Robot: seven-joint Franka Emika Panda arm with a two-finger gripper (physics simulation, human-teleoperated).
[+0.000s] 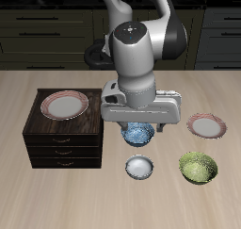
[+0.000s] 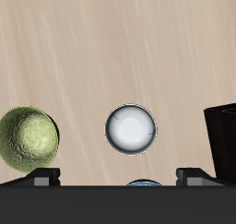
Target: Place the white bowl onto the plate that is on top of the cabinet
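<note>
The white bowl [image 1: 139,166] was seen resting upright on the table, between the dark wooden cabinet [image 1: 64,131] and the green bowl [image 1: 199,167], with the blue-patterned bowl [image 1: 138,133] just behind it. The gripper [image 1: 139,127] was held above the blue-patterned bowl rather than above the white one; in the wrist view the white bowl [image 2: 131,129] lay almost centred between the two finger tips, which stood wide apart with nothing held between them. The step in hand was judged to be the approach for the grasp — no contact had yet been made

For that step to be done well, the gripper would need to be carried forward until one finger was over the inside of the white bowl and the other outside its wall, so that the rim could be pinched; a grasp across the whole bowl was judged less sure. The descent should be kept clear of the blue-patterned bowl, which was close by. The target plate [image 1: 65,105], pink-rimmed, was seen lying on top of the cabinet — the similar plate [image 1: 206,125] on the table was not to be mistaken for it
</note>
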